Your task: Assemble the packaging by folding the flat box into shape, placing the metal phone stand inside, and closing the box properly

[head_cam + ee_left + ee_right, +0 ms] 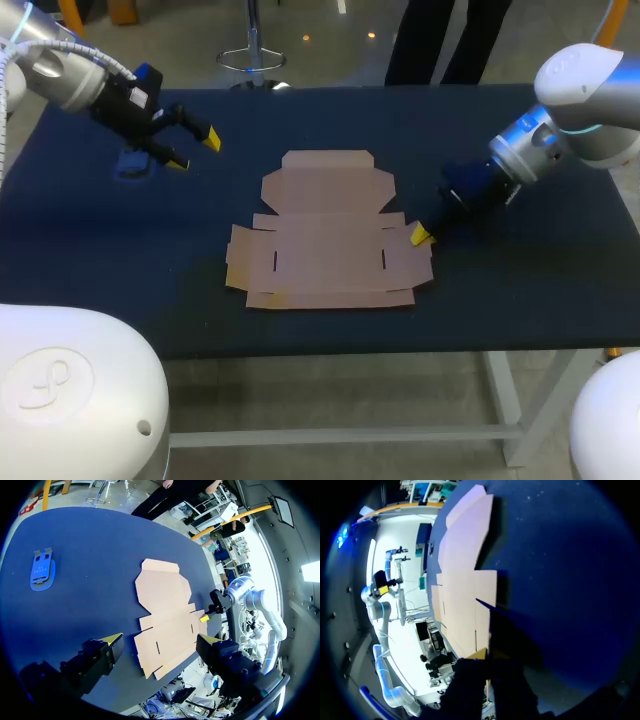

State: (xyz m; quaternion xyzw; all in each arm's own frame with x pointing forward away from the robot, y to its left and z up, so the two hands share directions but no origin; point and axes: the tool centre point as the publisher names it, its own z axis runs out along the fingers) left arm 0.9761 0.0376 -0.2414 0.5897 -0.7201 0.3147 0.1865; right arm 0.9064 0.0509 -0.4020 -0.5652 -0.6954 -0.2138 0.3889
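Your flat box (325, 235) lies unfolded, all flaps down, about the middle of the dark blue table (520, 290), its long lid panel pointing to the far side and its side flaps spread left and right. The phone stand (41, 570), a flat blue piece, lies well apart from the box near the far left of the table. In the head view it shows only as a blue patch (133, 165) partly under your left arm's fingers. Your right gripper (421, 236) comes in from the right and sits low at the box's right side flap, its yellow tip touching the flap's outer edge. Only a single yellow point shows in each view, so the fingers look pressed together, and you cannot tell whether any cardboard is caught between them. From the right wrist view the cardboard runs on ahead of that tip (479, 654). Your left gripper (194, 150) hangs well above the table at the far left, off to the side of the stand, its fingers spread wide with nothing between them. From the left wrist view the box lies ahead of it.
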